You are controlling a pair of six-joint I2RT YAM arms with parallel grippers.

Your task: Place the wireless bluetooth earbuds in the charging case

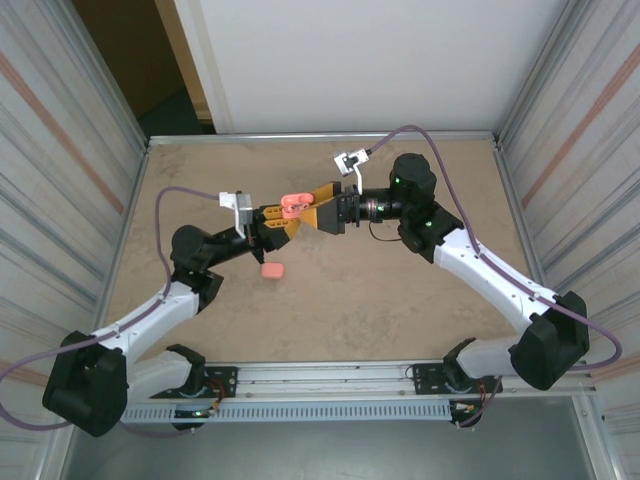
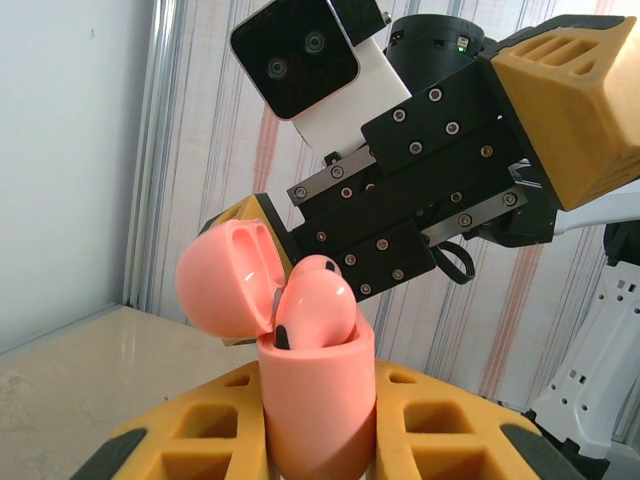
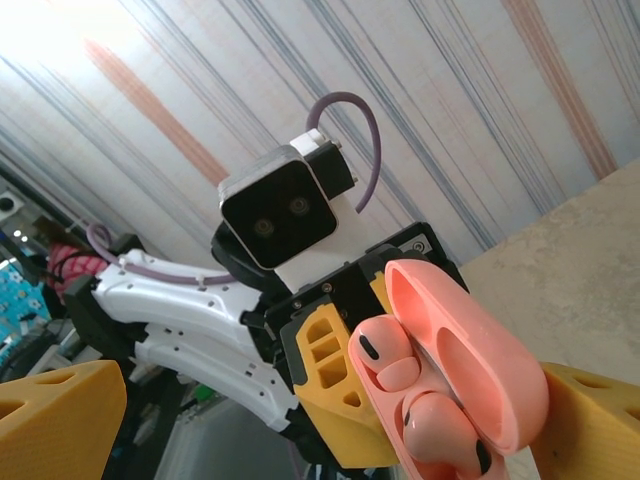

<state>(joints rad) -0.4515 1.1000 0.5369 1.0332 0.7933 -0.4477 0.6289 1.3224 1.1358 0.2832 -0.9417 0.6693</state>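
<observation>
My left gripper [image 1: 285, 214] is shut on a pink charging case [image 2: 318, 400] and holds it upright above the table. The case's lid [image 2: 222, 280] is hinged open. Two salmon-pink earbuds [image 3: 385, 352] sit side by side in the case's wells, their rounded heads sticking out [image 2: 318, 305]. My right gripper [image 1: 322, 212] faces the case from the right at close range. It is open, its yellow fingers [image 3: 60, 410] spread wide to either side of the case, touching nothing.
A second pink rounded box [image 1: 272, 270] lies shut on the brown tabletop [image 1: 380, 300], just in front of and below the left gripper. Striped walls [image 1: 60, 150] close in both sides, and a rail [image 1: 330, 375] runs along the near edge.
</observation>
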